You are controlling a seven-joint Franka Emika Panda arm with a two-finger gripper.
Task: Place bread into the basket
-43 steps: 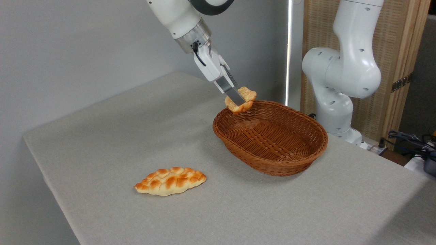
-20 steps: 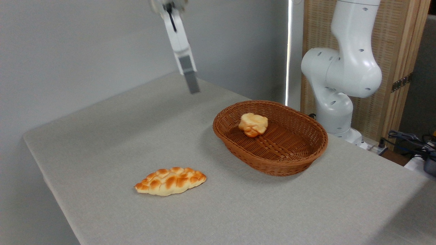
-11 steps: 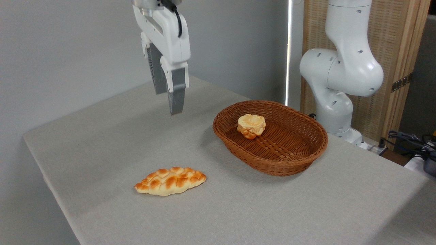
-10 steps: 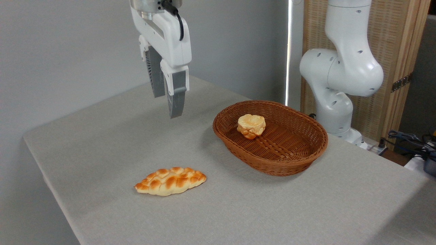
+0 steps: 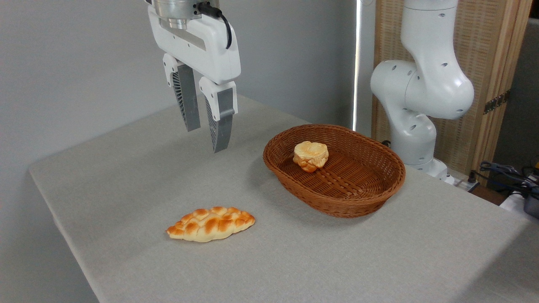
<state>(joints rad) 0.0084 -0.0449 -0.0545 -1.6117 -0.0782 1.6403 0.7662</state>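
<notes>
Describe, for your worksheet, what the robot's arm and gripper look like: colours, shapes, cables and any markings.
The arm is glossy white, built of rounded, bulbous segments with small dark holes dotted on the joints. The gripper has a boxy white body under a silver metal collar, with a black cable looping along its side. Its two fingers are grey, long and tapering, ribbed on the inner faces. No lettering is visible.

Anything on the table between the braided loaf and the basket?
No. Camera view shows only bare grey cloth between the braided loaf and the basket.
</notes>
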